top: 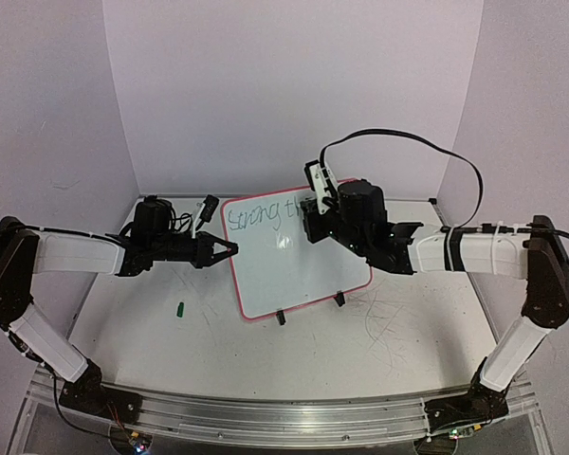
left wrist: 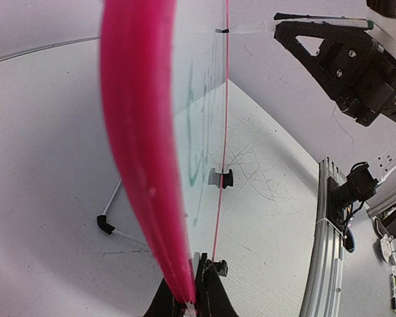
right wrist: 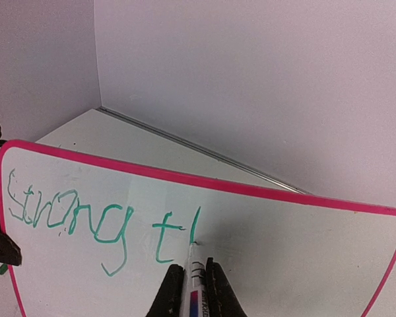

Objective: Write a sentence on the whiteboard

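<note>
On the table (top: 379, 341), a small green object (top: 181, 307) lies near my left arm. Beyond it the whiteboard (top: 299, 270) stands tilted on two black feet (top: 281, 318) between my arms. My left gripper (top: 229, 250) pinches its pink left rim. My right gripper (right wrist: 193, 290) is clamped on a marker (right wrist: 196, 272), tip touching the board just past the green sentence (right wrist: 72, 214), which reads "Strong t" plus one upright stroke along the top.
</note>
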